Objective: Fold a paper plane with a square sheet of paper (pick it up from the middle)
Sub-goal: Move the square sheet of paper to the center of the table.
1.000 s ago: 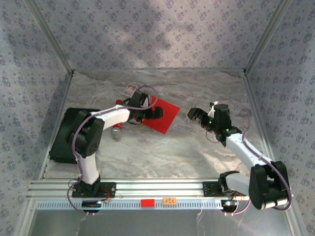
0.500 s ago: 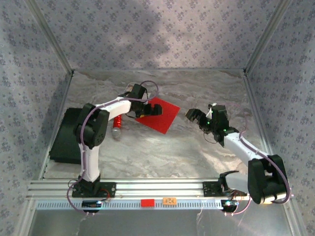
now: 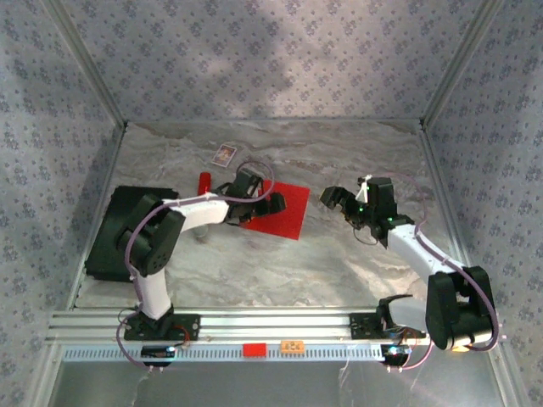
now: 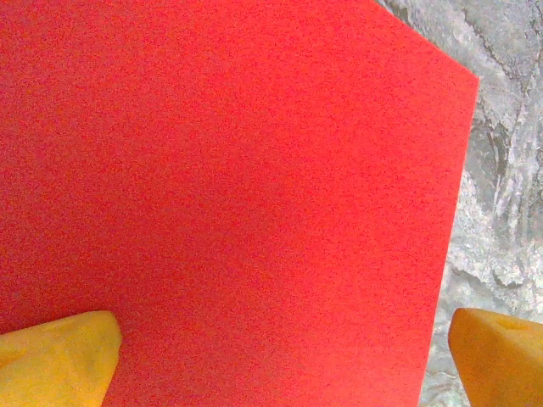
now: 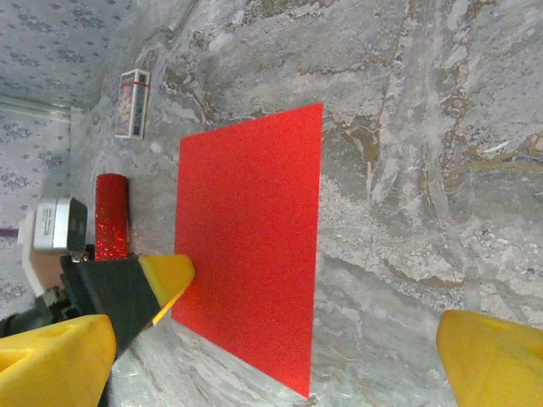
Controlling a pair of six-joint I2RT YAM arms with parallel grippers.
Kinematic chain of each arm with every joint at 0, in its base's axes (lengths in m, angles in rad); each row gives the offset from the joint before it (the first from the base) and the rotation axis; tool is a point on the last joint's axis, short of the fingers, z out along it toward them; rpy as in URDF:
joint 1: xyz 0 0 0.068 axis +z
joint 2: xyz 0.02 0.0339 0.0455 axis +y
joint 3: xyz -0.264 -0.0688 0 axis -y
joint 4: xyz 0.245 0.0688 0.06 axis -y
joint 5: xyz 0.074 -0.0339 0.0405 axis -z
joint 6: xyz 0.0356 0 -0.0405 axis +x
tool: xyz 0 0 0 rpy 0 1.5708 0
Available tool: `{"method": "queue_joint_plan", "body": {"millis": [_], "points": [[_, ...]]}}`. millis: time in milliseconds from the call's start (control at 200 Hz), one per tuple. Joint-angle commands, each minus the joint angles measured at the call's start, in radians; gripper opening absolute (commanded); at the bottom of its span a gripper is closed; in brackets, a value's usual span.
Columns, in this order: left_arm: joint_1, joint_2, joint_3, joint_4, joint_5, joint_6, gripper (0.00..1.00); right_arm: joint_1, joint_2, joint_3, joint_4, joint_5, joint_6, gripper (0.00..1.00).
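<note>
Gaping wide and empty, the left tool [image 3: 267, 206] overhangs the left of the red sheet [image 3: 288, 214].

The left hand [image 3: 266, 205] pulls back from its farther reach toward the near edge of the desk [image 3: 339, 263], its elbow sinking lower, and the square sheet of paper [image 3: 287, 214] beneath it lies turned squarer and slightly nearer, while the small printed card [image 3: 224, 154] shows again.
</note>
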Motion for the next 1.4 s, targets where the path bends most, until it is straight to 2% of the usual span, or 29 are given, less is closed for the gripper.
{"method": "queue_joint_plan", "body": {"millis": [0,125,305,475,595,740,909,1104,1394], "points": [[-0.081,-0.005,-0.072,-0.054,-0.1,-0.195,1.0,0.002,0.003,-0.03,0.022,-0.011,0.037,0.99],[-0.126,-0.038,-0.087,-0.051,-0.155,-0.219,1.0,0.013,-0.011,-0.044,0.037,0.012,0.047,0.99],[-0.157,-0.1,-0.016,-0.133,-0.257,-0.066,1.0,0.03,-0.075,-0.049,0.03,0.08,0.032,0.99],[-0.157,-0.109,0.011,-0.137,-0.284,0.063,1.0,0.028,-0.193,-0.079,0.041,0.158,0.015,0.99],[-0.157,-0.097,0.038,-0.161,-0.29,0.124,1.0,0.016,-0.246,-0.085,0.026,0.151,0.005,0.99],[-0.156,-0.046,0.12,-0.247,-0.274,0.175,1.0,-0.025,-0.25,-0.079,-0.022,0.128,0.006,0.99],[-0.168,0.051,0.274,-0.444,-0.305,0.194,1.0,-0.05,-0.207,-0.085,-0.036,0.103,0.031,0.99],[-0.173,0.102,0.316,-0.453,-0.2,0.212,1.0,-0.053,-0.178,-0.095,-0.041,0.104,0.053,0.99],[-0.174,0.147,0.318,-0.487,-0.149,0.165,1.0,-0.055,-0.178,-0.104,-0.038,0.093,0.064,0.99]]}}
